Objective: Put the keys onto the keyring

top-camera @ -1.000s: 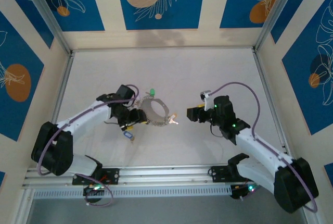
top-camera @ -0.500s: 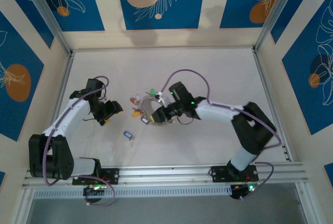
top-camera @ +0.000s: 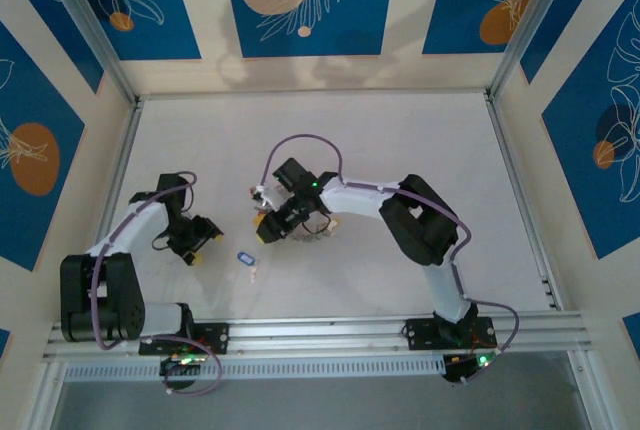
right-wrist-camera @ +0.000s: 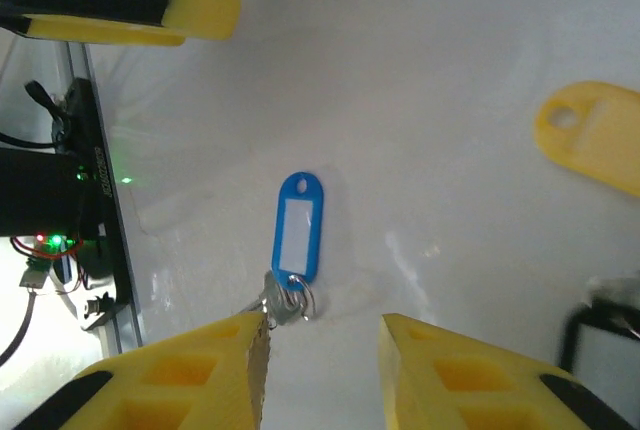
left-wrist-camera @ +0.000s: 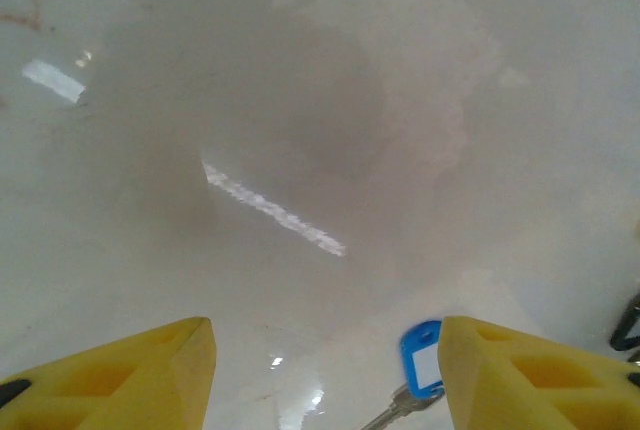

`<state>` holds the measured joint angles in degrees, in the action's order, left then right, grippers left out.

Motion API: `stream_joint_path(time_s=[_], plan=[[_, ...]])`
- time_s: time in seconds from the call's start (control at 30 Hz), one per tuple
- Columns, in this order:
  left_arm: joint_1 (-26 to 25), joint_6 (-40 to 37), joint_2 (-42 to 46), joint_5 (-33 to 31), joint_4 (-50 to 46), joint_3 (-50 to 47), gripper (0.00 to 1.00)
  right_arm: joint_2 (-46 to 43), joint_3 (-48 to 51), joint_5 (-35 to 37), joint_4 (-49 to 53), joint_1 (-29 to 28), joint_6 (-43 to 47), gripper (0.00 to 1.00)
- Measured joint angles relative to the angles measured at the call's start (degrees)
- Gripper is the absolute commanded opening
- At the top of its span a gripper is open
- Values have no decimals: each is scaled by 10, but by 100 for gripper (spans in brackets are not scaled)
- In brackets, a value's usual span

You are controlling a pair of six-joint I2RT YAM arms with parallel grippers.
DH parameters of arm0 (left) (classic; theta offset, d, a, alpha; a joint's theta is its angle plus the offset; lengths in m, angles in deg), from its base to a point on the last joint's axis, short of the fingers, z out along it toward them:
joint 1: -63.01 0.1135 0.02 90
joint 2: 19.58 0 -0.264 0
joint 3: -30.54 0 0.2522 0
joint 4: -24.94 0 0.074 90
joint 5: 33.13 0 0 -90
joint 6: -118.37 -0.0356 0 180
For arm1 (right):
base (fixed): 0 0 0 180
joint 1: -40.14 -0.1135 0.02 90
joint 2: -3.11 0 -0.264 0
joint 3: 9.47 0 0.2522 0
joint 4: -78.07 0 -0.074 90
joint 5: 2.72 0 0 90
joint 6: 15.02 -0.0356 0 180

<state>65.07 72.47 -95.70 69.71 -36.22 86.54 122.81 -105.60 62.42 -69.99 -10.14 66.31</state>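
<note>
Blue key tag [right-wrist-camera: 298, 225], yellow end effector fingers [right-wrist-camera: 470, 370], blue leaf-patterned walls [top-camera: 300, 0].

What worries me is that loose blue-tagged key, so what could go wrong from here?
The blue-tagged key lies flat on the glossy table, so the open right gripper may push it along instead of pinching it. The open left gripper faces the same key, so the two could bump. The right arm sits close over the keyring and might drag it.
</note>
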Motion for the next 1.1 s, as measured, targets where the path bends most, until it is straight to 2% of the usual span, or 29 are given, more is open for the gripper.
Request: stream_joint_path(time_s=[0.33, 0.77, 0.93, 1.1], plan=[[2, 34, 10, 27, 22, -55, 59, 70, -73, 15, 94, -35, 106, 40], [2, 45, 5, 63, 44, -56, 58, 81, -93, 37, 115, -60, 165, 38], [2, 51, 5, 65, 46, -56, 57, 80, -98, 85, 116, -76, 196, 24], [2, 51, 0, 66, 45, -56, 56, 79, -97, 110, 108, -85, 218, 15]])
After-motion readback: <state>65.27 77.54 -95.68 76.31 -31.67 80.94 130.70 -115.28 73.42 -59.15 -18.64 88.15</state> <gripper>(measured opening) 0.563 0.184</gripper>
